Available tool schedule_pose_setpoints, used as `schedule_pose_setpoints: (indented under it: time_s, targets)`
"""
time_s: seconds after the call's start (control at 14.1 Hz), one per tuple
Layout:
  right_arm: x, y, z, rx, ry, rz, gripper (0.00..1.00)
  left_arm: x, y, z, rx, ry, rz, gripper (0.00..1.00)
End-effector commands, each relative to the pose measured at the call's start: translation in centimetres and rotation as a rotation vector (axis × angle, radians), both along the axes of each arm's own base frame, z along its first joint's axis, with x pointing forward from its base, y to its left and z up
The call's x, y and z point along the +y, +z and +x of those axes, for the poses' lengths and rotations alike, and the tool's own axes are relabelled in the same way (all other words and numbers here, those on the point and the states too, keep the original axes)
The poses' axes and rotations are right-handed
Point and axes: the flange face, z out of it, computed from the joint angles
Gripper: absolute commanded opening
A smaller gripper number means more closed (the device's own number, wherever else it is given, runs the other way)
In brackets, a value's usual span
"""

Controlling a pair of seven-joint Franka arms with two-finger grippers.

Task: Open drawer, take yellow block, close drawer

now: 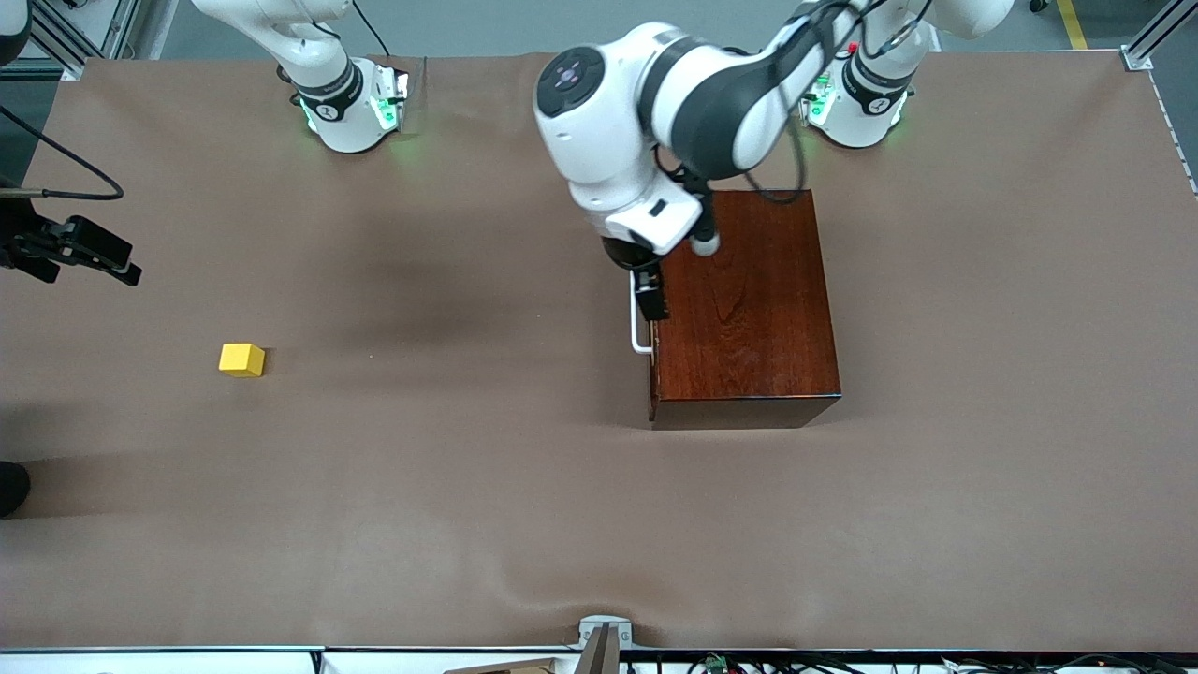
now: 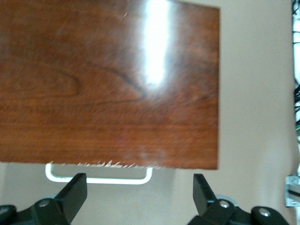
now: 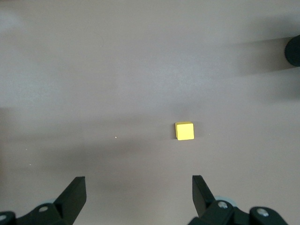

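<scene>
The dark reddish-brown wooden box (image 1: 749,309) stands near the left arm's end of the table. The drawer is shut in it; only its white bar handle (image 1: 639,328) shows, on the side facing the right arm's end. My left gripper (image 1: 650,298) is up above the drawer's handle, open and holding nothing. In the left wrist view the gripper (image 2: 139,183) has one finger (image 2: 75,187) over the handle (image 2: 101,180). The yellow block (image 1: 241,359) lies on the table toward the right arm's end. My right gripper (image 1: 94,257) is open over the table, near the block (image 3: 184,131).
A brown cloth (image 1: 468,487) covers the table, with a ripple near the front edge. A metal bracket (image 1: 604,641) sits at the middle of that edge. A dark object (image 1: 11,487) shows at the right arm's end.
</scene>
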Motion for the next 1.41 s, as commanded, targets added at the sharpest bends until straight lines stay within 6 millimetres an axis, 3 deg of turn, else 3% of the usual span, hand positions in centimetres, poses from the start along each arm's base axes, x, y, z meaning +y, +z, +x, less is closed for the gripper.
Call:
schedule_pose_setpoints:
  time_s: [0.0,0.21,0.35,0.71,1.06,1.34]
  targets:
    - [-0.2,0.2,-0.4,-0.006,-0.020,-0.014,1.00,5.9,3.3,3.4,0.045,-0.001,-0.062,1.00]
    - [-0.4,0.3,-0.4,-0.002,-0.014,-0.011,1.00,12.8,5.5,7.2,0.060,0.014,-0.104,1.00]
    - [-0.3,0.3,-0.4,0.001,-0.017,-0.011,1.00,16.9,5.8,9.2,0.085,-0.013,-0.114,1.00]
    - [0.0,0.3,-0.2,-0.011,-0.012,-0.011,1.00,26.1,7.5,11.9,0.134,-0.124,-0.172,1.00]
    - [-0.3,0.1,-0.4,0.007,-0.008,-0.011,1.00,34.3,8.8,11.2,0.185,-0.293,-0.225,1.00]
    - [-0.7,-0.3,-1.1,0.062,0.075,-0.009,1.00,38.1,9.7,8.7,0.218,-0.526,-0.256,1.00]
